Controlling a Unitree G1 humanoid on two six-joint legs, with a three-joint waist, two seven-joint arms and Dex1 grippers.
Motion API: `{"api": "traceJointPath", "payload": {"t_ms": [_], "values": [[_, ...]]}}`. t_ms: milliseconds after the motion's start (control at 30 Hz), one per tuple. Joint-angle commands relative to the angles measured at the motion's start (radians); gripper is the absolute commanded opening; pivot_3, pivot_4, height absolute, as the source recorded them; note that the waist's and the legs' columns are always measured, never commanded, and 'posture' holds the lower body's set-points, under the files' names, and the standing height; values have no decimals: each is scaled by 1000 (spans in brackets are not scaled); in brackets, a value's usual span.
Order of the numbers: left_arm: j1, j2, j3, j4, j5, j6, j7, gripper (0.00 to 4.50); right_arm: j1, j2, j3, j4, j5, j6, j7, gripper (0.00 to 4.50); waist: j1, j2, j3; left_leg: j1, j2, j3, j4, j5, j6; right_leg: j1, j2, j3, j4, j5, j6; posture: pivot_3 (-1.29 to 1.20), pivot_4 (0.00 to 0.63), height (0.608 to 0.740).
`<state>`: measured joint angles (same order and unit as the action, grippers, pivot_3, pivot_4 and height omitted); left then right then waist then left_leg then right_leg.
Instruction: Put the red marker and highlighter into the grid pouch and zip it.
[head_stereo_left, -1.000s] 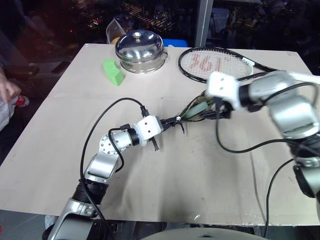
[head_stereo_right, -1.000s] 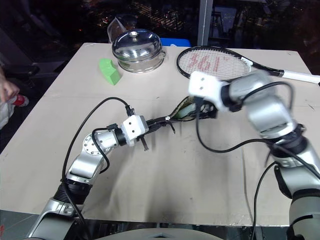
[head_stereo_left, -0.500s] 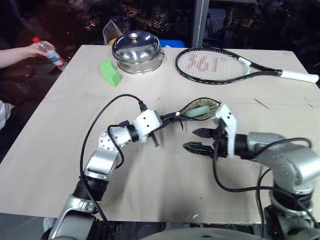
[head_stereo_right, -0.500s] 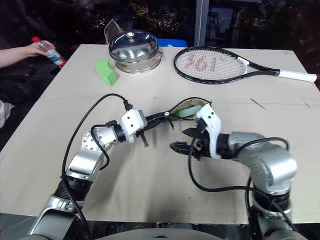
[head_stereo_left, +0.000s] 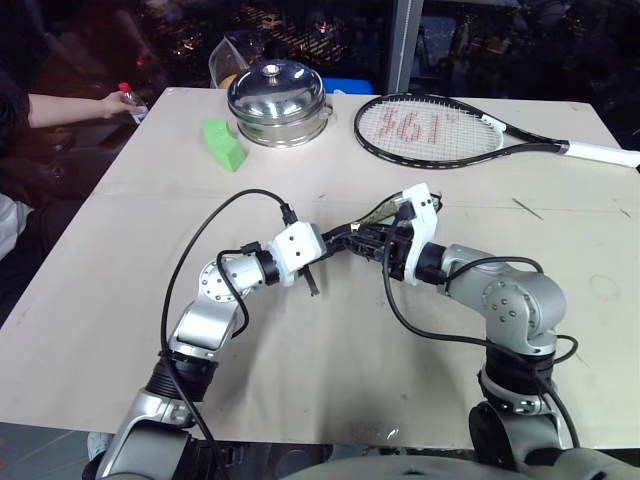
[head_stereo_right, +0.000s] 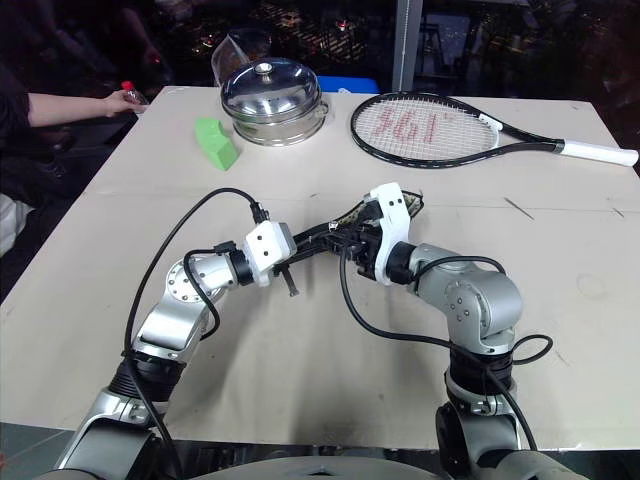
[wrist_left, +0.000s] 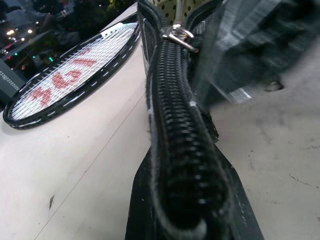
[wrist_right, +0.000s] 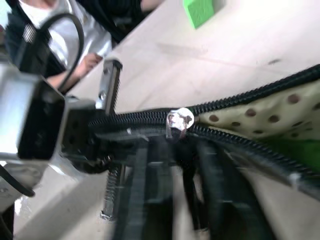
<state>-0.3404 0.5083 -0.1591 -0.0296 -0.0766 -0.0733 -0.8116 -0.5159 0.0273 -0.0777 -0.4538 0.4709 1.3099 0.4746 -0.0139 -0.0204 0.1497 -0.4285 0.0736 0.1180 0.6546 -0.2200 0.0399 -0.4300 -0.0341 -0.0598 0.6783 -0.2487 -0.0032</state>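
At mid-counter (head_stereo_left: 330, 380) I am pinching the limp black fabric grid pouch (wrist_left: 172, 130) end with my closed left gripper (head_stereo_left: 352, 243), while my right gripper (head_stereo_left: 385, 245), fingers together, is working at its small metal zipper pull (wrist_right: 179, 121).

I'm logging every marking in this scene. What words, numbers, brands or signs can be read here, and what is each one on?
"361": red marks painted on the strings of the tennis racket. They look like these digits, though the reading is not certain.
Bottle in the person's hand at the table's far corner: any label is too small to read.
Nothing readable shows on the pouch or the steel pot.
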Motion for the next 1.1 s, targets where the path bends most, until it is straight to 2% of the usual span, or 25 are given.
{"api": "traceJointPath", "payload": {"t_ms": [33,200,400,467,533,600,667,700,733,833,900,933,967,1000,1100], "values": [[6,14,10,-34,1,-26,-5,0,-24,-29,-38,-55,46,29,-29,25,-1,0,0,0,0,0,0,0,0,0,0,0,0,0,0,0,150,740],[14,29,19,-16,6,-53,-4,0,2,-172,-144,-90,28,80,-95,25,0,0,0,0,0,0,0,0,0,0,0,0,0,0,0,0,150,740],[7,46,24,30,40,-110,14,0,-14,-378,-379,-55,-34,145,-185,25,-5,0,0,0,0,0,0,0,0,0,-1,0,-1,0,0,0,150,740],[-2,43,19,50,51,-130,19,0,-6,-415,-375,-78,-25,151,-183,25,-1,1,0,0,0,0,-1,0,0,-1,0,1,0,0,0,0,150,740],[-17,36,7,76,65,-157,24,0,33,-463,-295,-121,2,127,-149,25,-2,1,0,0,0,0,-1,0,0,-1,0,1,0,0,0,0,150,740],[-42,36,-20,114,89,-201,17,0,89,-473,-221,-163,20,32,-111,25,0,1,0,0,0,0,-1,0,0,-1,0,1,0,0,0,0,150,740],[-63,39,-35,147,51,-191,-45,0,180,-550,-143,-183,-5,-120,-35,25,1,1,0,0,0,0,-1,0,0,-1,0,1,-1,0,0,0,150,740],[-63,40,-24,148,-3,-169,-91,622,232,-583,-134,-186,-22,-198,-5,620,2,1,0,-1,-1,0,-1,0,0,-1,0,0,-1,-1,2,0,150,740],[-63,41,-15,148,-42,-155,-122,900,269,-606,-130,-185,-33,-259,13,921,2,1,0,-1,-1,0,-1,0,0,-1,0,0,-2,-2,4,0,150,740],[-39,64,19,123,-129,-76,-182,2310,392,-664,-137,-199,-44,-404,94,2401,2,0,0,-1,-1,0,-1,0,0,-1,0,1,-2,-2,4,0,150,740],[31,119,79,54,-265,80,-247,3346,553,-679,-237,-235,-8,-536,210,3455,0,0,0,-1,0,-1,-1,0,0,-1,0,0,-2,-3,5,0,150,740],[101,166,133,-1,-366,181,-288,3606,659,-678,-324,-254,14,-612,288,3784,-1,0,0,-1,0,-1,-1,0,0,0,0,0,-2,-3,5,0,150,740],[166,208,178,-43,-422,241,-313,4213,750,-677,-400,-265,31,-675,354,4316,-2,0,0,0,0,-1,-2,0,0,-1,1,1,-2,-3,5,0,150,740],[224,239,221,-82,-467,290,-320,4429,825,-677,-463,-268,42,-730,409,4495,-4,0,0,0,1,-1,-2,0,0,-1,0,1,-2,-3,5,0,150,740],[352,296,339,-169,-547,388,-293,4429,975,-669,-603,-251,52,-886,518,4495,-1,1,1,3,3,-1,-2,0,0,1,-2,1,-2,-5,6,0,150,740]]}}
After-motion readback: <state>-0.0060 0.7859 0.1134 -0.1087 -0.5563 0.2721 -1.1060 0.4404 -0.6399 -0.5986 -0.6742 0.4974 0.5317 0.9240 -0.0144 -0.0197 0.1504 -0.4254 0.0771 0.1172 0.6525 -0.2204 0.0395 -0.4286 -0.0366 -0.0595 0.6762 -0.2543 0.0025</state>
